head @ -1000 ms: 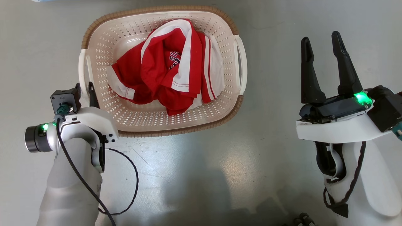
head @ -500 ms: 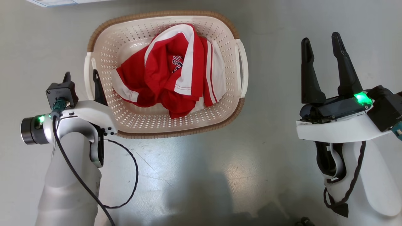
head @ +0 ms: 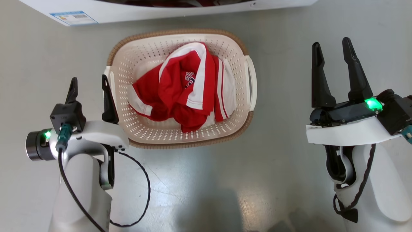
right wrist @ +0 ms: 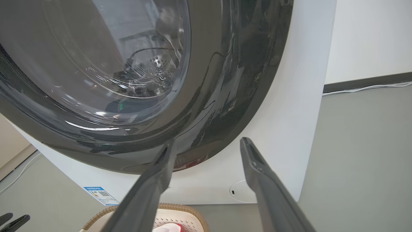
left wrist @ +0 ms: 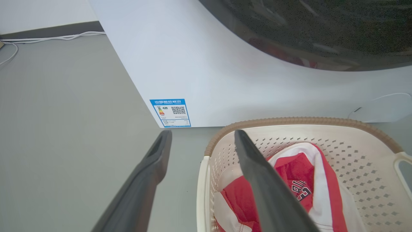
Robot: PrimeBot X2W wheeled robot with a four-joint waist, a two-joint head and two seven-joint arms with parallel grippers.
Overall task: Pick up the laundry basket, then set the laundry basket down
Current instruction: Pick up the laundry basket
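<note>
The laundry basket point(head: 146, 53) stands on the grey floor, cream-white and perforated with a brown woven-look rim, and holds a red and white garment point(head: 190, 90). My left gripper point(head: 89, 80) is open at the basket's left handle point(head: 109, 77). In the left wrist view the gripper point(left wrist: 202, 132) has one finger over the floor and the other over the basket's point(left wrist: 354, 151) left edge, holding nothing. My right gripper point(head: 331, 43) is open and empty, off to the right of the basket's right handle point(head: 251, 80). The right wrist view shows the gripper point(right wrist: 207, 142) in front of the washing machine.
A white washing machine point(head: 135, 11) stands just behind the basket, with a blue label point(left wrist: 170, 112) at its lower corner and a dark round door point(right wrist: 96, 64). White cables point(left wrist: 48, 35) run along the wall. Grey floor lies open on both sides and in front.
My left gripper has opened off the basket's left handle and its fingers now stand apart. The camera has shifted, bringing the washing machine into view. The right gripper is unchanged.
</note>
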